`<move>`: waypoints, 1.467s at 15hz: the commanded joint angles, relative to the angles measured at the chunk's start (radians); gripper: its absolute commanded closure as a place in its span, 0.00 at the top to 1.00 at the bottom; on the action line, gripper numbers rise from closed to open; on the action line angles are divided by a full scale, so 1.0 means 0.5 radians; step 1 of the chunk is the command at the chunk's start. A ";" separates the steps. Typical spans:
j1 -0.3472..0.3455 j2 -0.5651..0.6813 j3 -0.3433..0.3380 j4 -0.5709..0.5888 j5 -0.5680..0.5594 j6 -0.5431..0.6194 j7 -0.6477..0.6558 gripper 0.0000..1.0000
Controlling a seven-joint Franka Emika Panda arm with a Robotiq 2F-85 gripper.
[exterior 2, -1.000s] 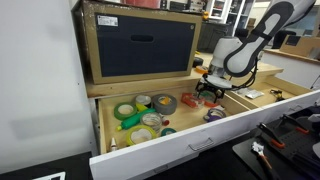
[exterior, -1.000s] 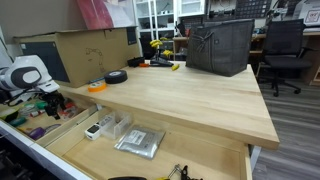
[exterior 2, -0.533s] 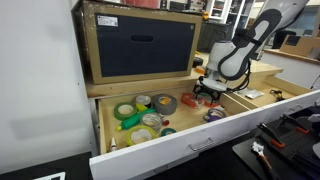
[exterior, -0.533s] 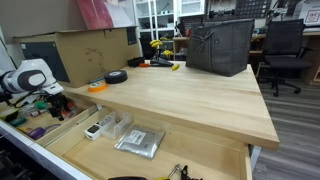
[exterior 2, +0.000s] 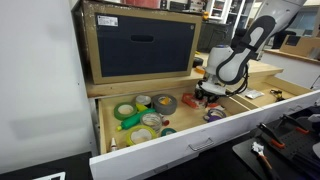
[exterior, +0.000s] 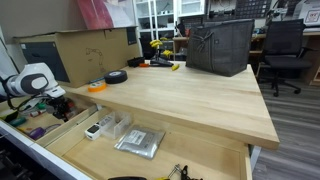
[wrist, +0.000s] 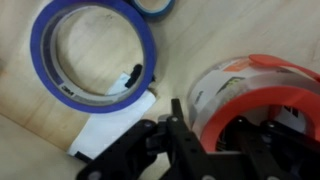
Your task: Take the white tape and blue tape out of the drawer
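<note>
One arm [exterior 2: 232,62] low over drawer [exterior 2: 185,141]

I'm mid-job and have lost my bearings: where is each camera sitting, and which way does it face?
Exterior view: off the bench's corner, facing across the benchtop and open drawer; the arm shows at far left.
Exterior view: in front of the drawer, facing its tape rolls and the box; the arm reaches down into it.
Wrist view: looks straight down at the drawer floor, blue tape and a red roll; the tool shows at bottom.
Shared: both exterior views show arm, drawer and box.
</note>
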 commanded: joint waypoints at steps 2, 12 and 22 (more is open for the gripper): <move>0.157 -0.021 -0.079 -0.009 0.012 0.060 0.012 0.03; 0.121 -0.604 0.048 -0.412 -0.032 -0.233 -0.226 0.06; -0.405 -1.033 0.113 -0.526 -0.158 -0.684 -0.367 0.06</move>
